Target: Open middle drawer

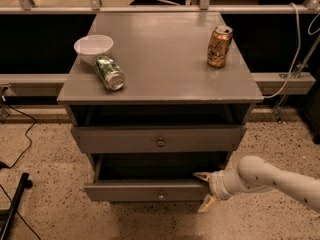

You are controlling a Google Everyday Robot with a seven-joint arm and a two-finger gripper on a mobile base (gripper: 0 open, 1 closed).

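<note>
The grey cabinet (165, 91) shows two drawer fronts. The lower one, the middle drawer (130, 191), has a small round knob (161, 196) and stands pulled out, its dark inside showing. My gripper (205, 190) is at the right end of that front. It is open, with one finger (202, 175) over the front's top edge and the other (207, 204) below it. It holds nothing. The white arm (270, 179) comes in from the right. The drawer front above (120, 140) has a bigger knob (160, 142) and is out a little.
On the cabinet top stand a white bowl (93, 47), a green can on its side (109, 72) and an upright orange can (219, 46). Cables (22, 134) and a black stand leg (12, 204) lie on the floor at the left. A rail runs behind.
</note>
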